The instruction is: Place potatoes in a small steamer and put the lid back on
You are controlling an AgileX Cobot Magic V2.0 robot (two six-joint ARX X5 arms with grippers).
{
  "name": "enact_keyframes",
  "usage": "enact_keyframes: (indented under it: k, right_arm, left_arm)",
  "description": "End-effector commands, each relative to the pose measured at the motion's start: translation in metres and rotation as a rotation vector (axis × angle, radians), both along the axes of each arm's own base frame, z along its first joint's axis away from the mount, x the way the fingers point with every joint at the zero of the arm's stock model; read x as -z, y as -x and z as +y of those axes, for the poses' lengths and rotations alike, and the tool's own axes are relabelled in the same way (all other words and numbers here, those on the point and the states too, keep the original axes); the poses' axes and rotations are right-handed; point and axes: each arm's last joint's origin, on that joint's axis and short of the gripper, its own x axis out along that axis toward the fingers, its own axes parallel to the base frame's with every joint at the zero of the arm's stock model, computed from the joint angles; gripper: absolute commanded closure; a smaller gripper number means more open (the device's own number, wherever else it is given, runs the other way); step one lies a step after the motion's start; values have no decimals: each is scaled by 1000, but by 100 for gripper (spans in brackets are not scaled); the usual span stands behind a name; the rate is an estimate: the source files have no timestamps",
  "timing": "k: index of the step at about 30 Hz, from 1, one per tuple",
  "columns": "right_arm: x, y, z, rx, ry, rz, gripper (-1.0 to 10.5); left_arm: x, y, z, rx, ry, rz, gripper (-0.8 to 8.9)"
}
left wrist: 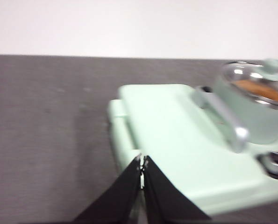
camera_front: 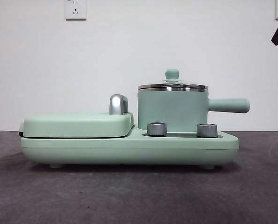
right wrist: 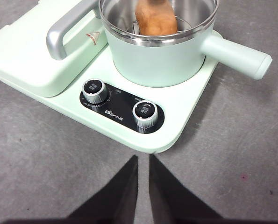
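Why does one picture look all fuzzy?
The left wrist view is smeared all over: the steamer, its lid and the potato inside are soft blobs. The right wrist view is sharp, dial labels readable. The front view is crisp, with a soft shadow under the cooker base.

Potato [right wrist: 155, 18] in steamer [camera_front: 172, 111], lid [camera_front: 172, 85] on, right of griddle cover [camera_front: 78, 125].

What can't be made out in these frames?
- Right wrist view: the potato is cut off by the picture edge, so its full size is unknown.
- Left wrist view: blurred. The lid and the potato under it are smears.
- Front view: the potato is hidden behind the small steamer wall.
- Right wrist view: the dial labels are too small to read.
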Motion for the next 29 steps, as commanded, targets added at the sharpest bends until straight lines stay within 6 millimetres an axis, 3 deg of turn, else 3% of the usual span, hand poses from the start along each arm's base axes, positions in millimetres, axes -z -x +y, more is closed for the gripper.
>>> enact_keyframes:
  k: [1,7,14,29]
  right_arm:
    - [-1,-1,1,0,-10,-3,913]
    - [-1,-1,1,0,-10,-3,913]
    - [-1,-1,1,0,-9,-3,913]
    - [-5,-3,2,-1,-26,-41,913]
  left_arm:
    - [20,5,6,-98,-33,-68,808]
    - [69,9,11,-229,-47,-115,807]
    - [105,8,12,-235,-41,-77,808]
    - [109,9,12,-234,-49,-29,808]
